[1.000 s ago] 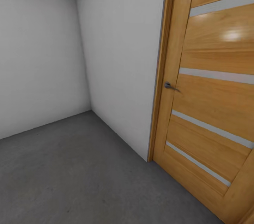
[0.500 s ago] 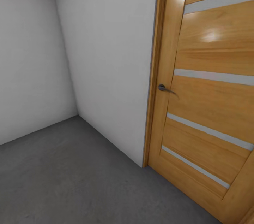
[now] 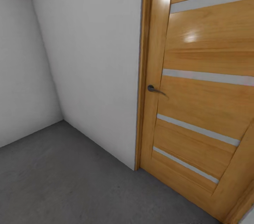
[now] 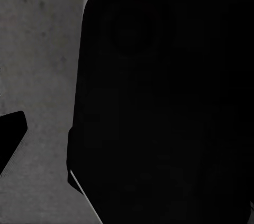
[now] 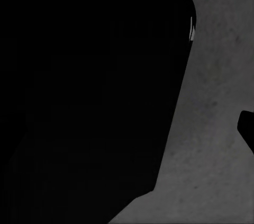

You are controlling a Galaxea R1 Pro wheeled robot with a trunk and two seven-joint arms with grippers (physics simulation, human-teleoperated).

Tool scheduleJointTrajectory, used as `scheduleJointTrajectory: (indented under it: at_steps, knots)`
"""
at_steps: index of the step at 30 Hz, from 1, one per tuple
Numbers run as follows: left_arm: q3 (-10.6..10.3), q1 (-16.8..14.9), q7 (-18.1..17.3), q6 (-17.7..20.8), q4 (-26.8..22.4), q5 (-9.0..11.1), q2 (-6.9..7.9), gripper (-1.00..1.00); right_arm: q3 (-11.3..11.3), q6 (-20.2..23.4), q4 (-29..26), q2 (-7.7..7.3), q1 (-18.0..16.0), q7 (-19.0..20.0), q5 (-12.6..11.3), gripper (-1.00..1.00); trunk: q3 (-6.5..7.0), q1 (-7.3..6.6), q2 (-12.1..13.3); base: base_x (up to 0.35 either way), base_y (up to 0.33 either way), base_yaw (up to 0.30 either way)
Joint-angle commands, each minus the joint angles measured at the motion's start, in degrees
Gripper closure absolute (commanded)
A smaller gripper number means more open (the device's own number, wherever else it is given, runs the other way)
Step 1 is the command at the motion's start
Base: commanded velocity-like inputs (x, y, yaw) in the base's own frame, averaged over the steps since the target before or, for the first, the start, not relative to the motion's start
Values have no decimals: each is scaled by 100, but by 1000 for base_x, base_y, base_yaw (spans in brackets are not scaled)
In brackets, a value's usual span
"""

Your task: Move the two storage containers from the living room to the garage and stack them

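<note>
The two storage containers and the living room are out of view. The head view looks into a corner of the garage: plain white-grey walls point(image 3: 95, 68) and the dark grey concrete floor point(image 3: 70, 181). In the left wrist view a dark fingertip point(image 4: 10, 142) pokes in at the picture's edge over the concrete floor point(image 4: 37, 49). In the right wrist view another dark fingertip point(image 5: 247, 128) shows at the edge over the floor point(image 5: 217, 128). Nothing is seen held by either one. A large black part of the robot point(image 4: 164, 102) point(image 5: 90, 91) blocks much of both wrist views.
A slatted wooden door point(image 3: 204, 86) with a grey lever handle point(image 3: 153, 89) stands close on the right, its frame point(image 3: 144, 75) meeting the white wall. Open concrete floor stretches to the left and front, up to the wall corner point(image 3: 61, 119).
The whole head picture has slid leftward, so the camera has turned to the right toward the door. Nothing in the room itself has moved.
</note>
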Motion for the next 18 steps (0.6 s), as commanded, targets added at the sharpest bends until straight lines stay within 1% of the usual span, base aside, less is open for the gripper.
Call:
scheduleJointTrajectory:
  at_steps: [1,18]
  knots:
    - [4,-1,4,-6,0,39,0,-100,-6,-16,1,0,-1,-5,40,-100,-4,0,-2,7,2,-246]
    - [4,-1,4,-13,-7,34,-8,-100,-15,-16,1,0,-1,-5,35,-100,-4,0,-2,1,0,-246]
